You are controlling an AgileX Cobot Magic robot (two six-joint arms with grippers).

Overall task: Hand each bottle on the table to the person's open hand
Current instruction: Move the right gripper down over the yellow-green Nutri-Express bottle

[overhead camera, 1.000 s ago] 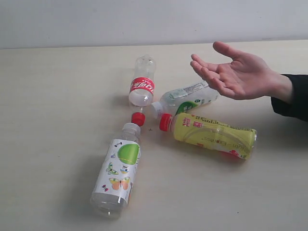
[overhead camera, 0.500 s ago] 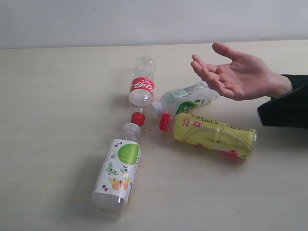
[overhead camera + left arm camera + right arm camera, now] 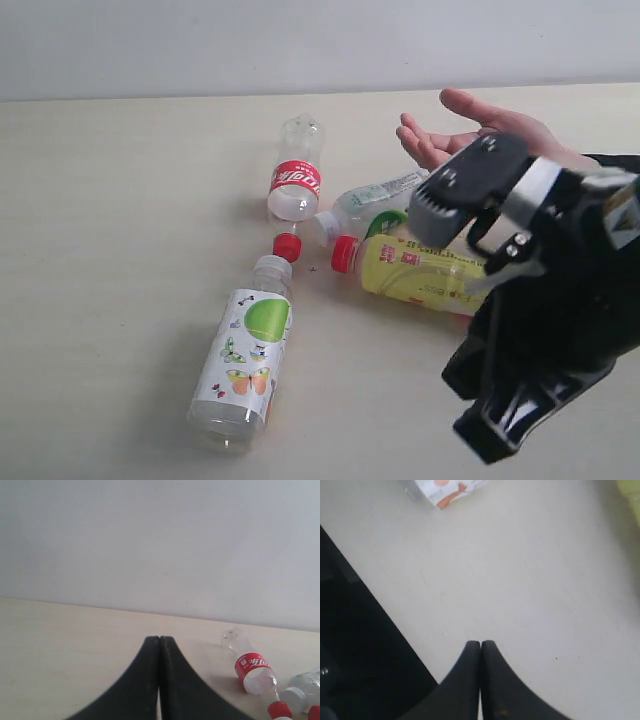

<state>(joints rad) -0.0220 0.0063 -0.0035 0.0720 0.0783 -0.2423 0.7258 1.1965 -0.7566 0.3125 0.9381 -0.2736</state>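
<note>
Four bottles lie on the table [image 3: 120, 200]. The clear one with a red label [image 3: 295, 178] is farthest back, and the left wrist view also has it [image 3: 252, 667]. The clear green-white labelled bottle [image 3: 385, 200] lies beside it. The yellow-green bottle with a red cap [image 3: 410, 268] is partly hidden by my right arm [image 3: 540, 320]. The large butterfly-label bottle [image 3: 245, 355] lies front left. The person's open hand [image 3: 455, 125] is partly hidden behind that arm. My right gripper [image 3: 480, 642] is shut and empty, well above bare table. My left gripper [image 3: 159, 638] is shut and empty, left of the bottles.
A pale wall [image 3: 300, 40] runs behind the table. In the right wrist view a dark area [image 3: 350, 655] lies past the table's edge, close to the gripper. A corner of the butterfly label [image 3: 450, 490] shows beyond the gripper.
My right arm has swung in from the right of the exterior view. It now covers much of the hand and the yellow-green bottle's far end. The bottles have not moved.
</note>
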